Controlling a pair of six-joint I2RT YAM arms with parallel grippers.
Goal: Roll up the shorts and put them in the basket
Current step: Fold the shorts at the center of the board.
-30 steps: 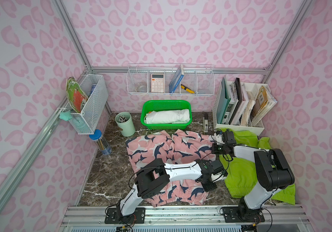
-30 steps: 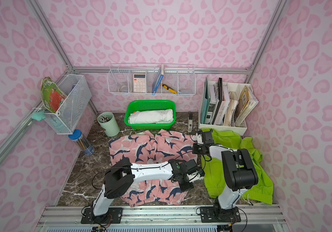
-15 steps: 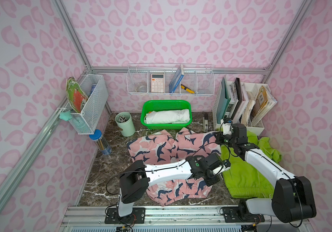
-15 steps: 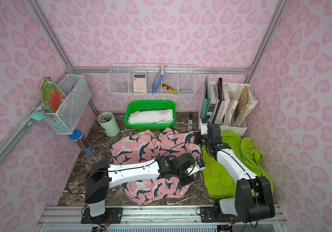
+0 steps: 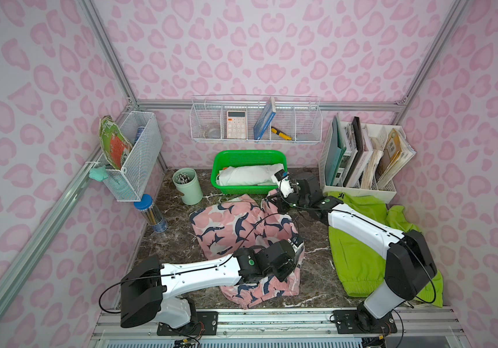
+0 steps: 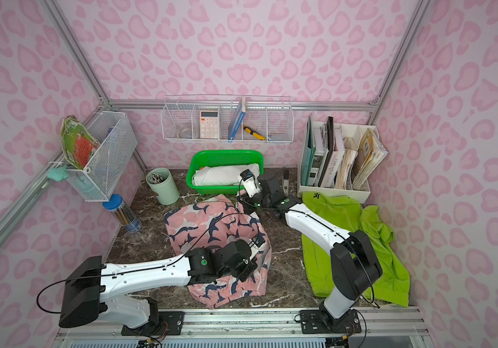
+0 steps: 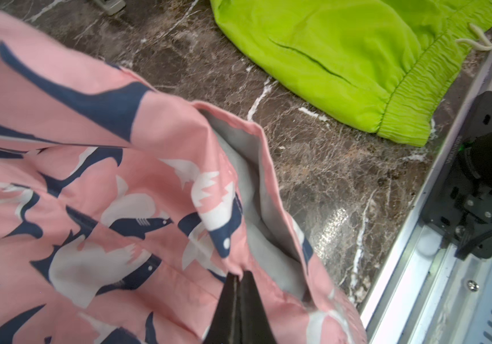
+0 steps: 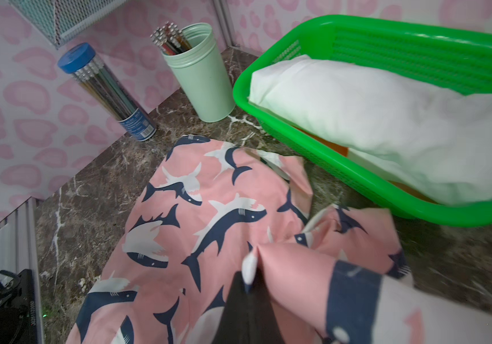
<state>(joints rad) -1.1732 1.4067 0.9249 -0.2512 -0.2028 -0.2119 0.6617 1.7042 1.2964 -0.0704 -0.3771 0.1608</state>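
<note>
In both top views the pink shorts (image 5: 235,223) lie bunched at centre frame and the green shorts (image 5: 359,250) lie flat at right. The top views hide the jaws. The left wrist view shows the left gripper (image 7: 238,276) clamped on a pink hem. The right wrist view shows the right gripper (image 8: 246,284) pinching a pink fold near the basket (image 8: 402,44). A second ago the pink shorts spread wider to the right.

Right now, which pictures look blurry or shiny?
Right wrist view: the pink shark shorts beside the right end effector and the white cloth in the green basket are smeared with blur. Left wrist view: sharp print, with one glare patch on the marble table. Both top views: corners darken.
</note>
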